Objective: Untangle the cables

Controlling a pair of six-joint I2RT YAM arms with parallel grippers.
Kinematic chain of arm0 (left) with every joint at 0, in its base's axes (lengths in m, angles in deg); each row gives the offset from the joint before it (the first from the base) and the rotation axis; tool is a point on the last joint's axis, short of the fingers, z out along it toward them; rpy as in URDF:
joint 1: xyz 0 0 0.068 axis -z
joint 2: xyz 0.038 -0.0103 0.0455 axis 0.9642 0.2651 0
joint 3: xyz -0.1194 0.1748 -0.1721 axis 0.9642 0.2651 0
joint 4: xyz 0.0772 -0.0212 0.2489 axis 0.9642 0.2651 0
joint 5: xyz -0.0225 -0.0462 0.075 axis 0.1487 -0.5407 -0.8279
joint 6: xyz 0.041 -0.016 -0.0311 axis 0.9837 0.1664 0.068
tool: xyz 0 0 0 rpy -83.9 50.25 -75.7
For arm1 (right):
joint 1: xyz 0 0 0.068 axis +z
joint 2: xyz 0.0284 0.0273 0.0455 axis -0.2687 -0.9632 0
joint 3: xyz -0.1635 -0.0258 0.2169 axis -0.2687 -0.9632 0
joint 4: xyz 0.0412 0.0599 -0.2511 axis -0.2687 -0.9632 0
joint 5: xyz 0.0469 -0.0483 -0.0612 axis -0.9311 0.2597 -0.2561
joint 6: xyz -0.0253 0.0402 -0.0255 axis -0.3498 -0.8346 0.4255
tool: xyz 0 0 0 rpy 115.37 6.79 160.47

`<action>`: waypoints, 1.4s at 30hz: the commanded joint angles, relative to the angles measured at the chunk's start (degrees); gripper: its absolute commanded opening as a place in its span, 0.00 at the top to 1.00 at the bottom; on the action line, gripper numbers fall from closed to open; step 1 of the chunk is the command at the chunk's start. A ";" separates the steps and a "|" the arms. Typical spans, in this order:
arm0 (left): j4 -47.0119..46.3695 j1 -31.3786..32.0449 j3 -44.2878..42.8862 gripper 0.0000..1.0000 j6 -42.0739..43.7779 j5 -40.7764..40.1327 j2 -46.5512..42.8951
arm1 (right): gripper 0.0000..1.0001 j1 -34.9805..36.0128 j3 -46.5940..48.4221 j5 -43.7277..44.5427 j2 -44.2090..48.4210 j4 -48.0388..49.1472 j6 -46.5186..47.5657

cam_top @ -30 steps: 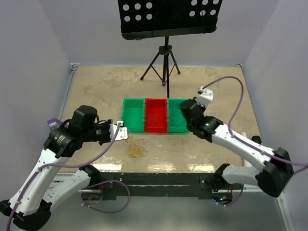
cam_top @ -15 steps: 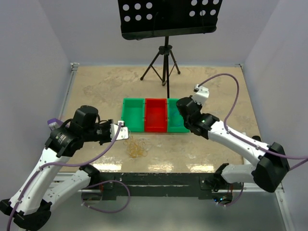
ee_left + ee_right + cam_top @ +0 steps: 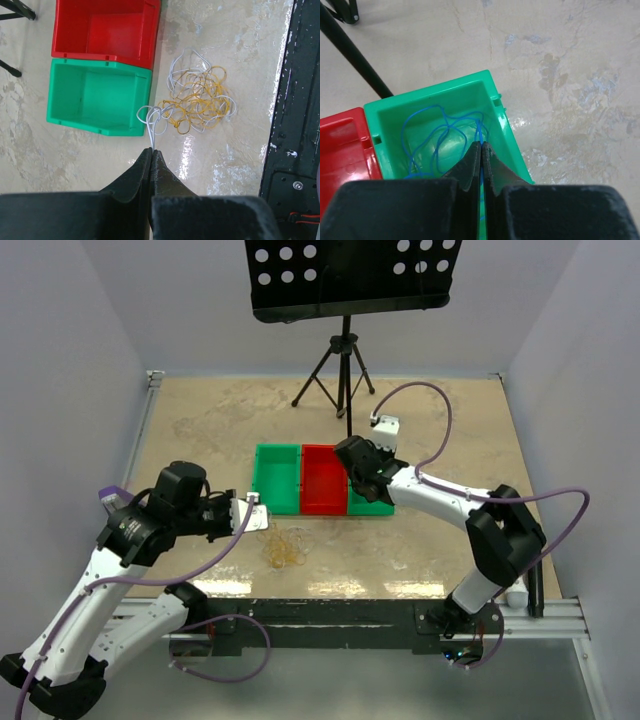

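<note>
Right gripper swung left over green bin, seemingly pinching blue cable, left gripper clamping white cable

Top external: bright, even, diffuse overhead light; no hard shadows. White glare patches along near edge of table. Focus uniform.

Left wrist: specular sheen on tabletop beside cables — strands sharp. Left gripper dark, slightly soft.

Right wrist: highlight on floor of green bin and on adjacent tabletop. Blue cable crisp. Right gripper underexposed, blurred — close to lens.
</note>
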 commanded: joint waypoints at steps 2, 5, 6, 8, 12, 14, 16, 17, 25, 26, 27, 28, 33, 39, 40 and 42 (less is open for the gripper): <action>-1.45 -0.14 0.42 1.00 0.61 -0.06 -0.57 | 1.00 -1.67 2.67 6.51 -0.92 1.67 3.64; -1.45 -0.14 0.60 1.00 0.69 -0.15 -0.57 | 1.00 -2.81 1.36 8.27 -0.40 4.56 7.41; -1.45 -0.14 0.60 1.00 0.78 -0.32 -0.66 | 1.00 -3.25 1.18 7.84 0.04 5.53 8.81; -1.37 -0.14 0.60 1.00 0.87 -0.33 -0.48 | 1.00 -3.34 -0.14 6.70 1.18 8.34 11.62; -1.72 -0.14 0.69 1.00 0.70 -0.15 -0.39 | 1.00 -3.26 -0.84 5.55 0.75 9.23 12.34; -1.72 -0.14 0.51 1.00 0.52 0.03 -0.22 | 1.00 -2.73 -0.84 4.67 -0.21 9.23 11.90; -1.80 -0.22 0.42 1.00 0.52 0.11 -0.13 | 1.00 -1.33 -0.84 4.32 -1.44 9.23 11.46; -1.72 -0.14 0.51 1.00 0.43 0.03 -0.13 | 1.00 -0.71 -0.84 4.14 -2.23 9.40 11.29; -1.81 -0.14 0.69 1.00 0.52 0.11 0.04 | 1.00 1.40 -0.24 -2.26 -5.40 7.39 5.94; -1.89 -0.14 0.51 1.00 0.43 0.20 0.13 | 1.00 1.31 -0.06 -3.49 -5.58 6.95 4.97; -1.98 -0.22 0.60 1.00 0.43 0.38 0.13 | 1.00 1.23 0.21 -4.55 -5.84 6.68 4.26; -1.89 -0.23 0.60 1.00 0.34 0.46 0.22 | 1.00 1.23 0.82 -5.86 -6.11 5.81 3.38; -1.63 -0.14 0.25 1.00 0.61 0.03 0.22 | 1.00 0.53 3.99 -11.58 -9.44 1.24 -2.24; -1.10 -0.14 0.60 1.00 0.61 0.20 -0.66 | 0.80 -3.78 0.13 -18.00 -8.05 4.74 -3.92; -1.10 -0.14 0.95 1.00 0.69 0.29 -0.83 | 0.75 -3.78 -0.49 -17.83 -6.65 5.09 -4.01; -1.45 -0.14 1.74 1.00 0.43 0.81 -1.18 | 0.67 -3.78 -1.11 -17.92 -2.52 5.71 -3.48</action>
